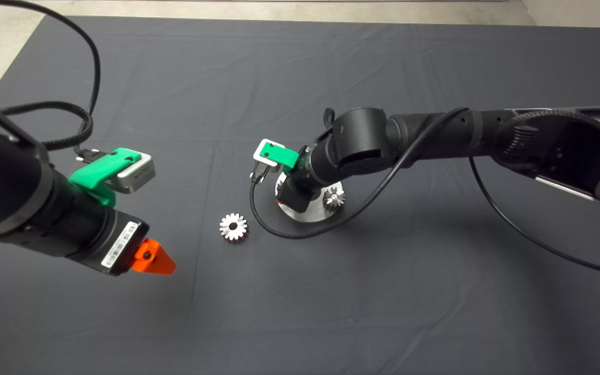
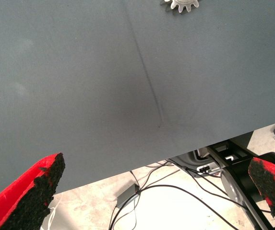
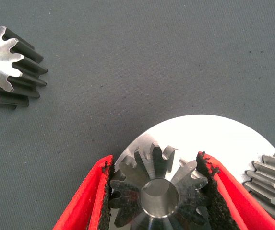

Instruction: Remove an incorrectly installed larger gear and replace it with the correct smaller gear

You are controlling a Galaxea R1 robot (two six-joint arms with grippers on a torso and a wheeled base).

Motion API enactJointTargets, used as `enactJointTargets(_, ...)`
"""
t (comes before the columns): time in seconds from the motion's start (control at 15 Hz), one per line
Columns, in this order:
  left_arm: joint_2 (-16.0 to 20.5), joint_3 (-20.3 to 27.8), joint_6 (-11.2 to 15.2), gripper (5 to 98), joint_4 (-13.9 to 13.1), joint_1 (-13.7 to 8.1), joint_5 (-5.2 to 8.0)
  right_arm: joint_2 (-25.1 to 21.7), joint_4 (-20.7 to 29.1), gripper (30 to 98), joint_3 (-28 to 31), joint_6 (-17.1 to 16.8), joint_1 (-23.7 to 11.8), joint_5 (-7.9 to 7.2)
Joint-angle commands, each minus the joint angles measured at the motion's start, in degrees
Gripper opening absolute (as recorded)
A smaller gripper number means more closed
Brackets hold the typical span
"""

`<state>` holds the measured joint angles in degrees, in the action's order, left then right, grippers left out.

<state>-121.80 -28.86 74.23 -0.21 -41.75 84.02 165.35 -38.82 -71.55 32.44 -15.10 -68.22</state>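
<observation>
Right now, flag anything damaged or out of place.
On the right gripper, the black pads look frayed where they clamp the smaller gear over the round plate. The larger gear lies loose on the mat, off that plate. Left gripper waits open.

The dark mat [image 1: 300, 78] carries the larger gear [image 1: 233, 226] and a round steel base plate [image 1: 310, 214].

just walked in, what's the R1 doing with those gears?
The right claw is down on the round metal base plate, fingers closed around a small steel gear seated on it. Another small gear sits on the plate beside it. The larger gear lies flat on the dark mat, off the plate. The left claw hangs open near the mat's edge, holding nothing.
</observation>
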Motion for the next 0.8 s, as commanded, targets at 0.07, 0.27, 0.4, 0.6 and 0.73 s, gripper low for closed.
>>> enactJointTargets(0.07, -0.07, 0.39, -0.05, 98.3, -0.94, -0.35, 0.18, 0.28, -1.78, 41.9, 0.55, 0.08, -0.63, 0.19)
enactJointTargets(0.27, -0.07, 0.39, -0.05, 98.3, -0.94, -0.35, 0.18, -0.16, -1.7, 41.7, 0.63, -0.01, -0.63, 0.19)
enactJointTargets(0.4, -0.07, 0.39, -0.05, 98.3, -0.94, -0.35, 0.18, -0.24, -1.7, 41.6, 0.9, -0.01, -0.63, -0.16)
enactJointTargets(0.6, -0.07, 0.39, -0.05, 98.3, -0.94, -0.35, 0.24, -0.33, -1.7, 41.6, 1.43, 0.04, -0.63, -0.25)
enactJointTargets(0.73, -0.07, 0.39, -0.05, 98.3, -0.94, -0.35, 0.18, -0.33, -1.7, 41.6, 1.78, 0.26, -0.63, -0.27)
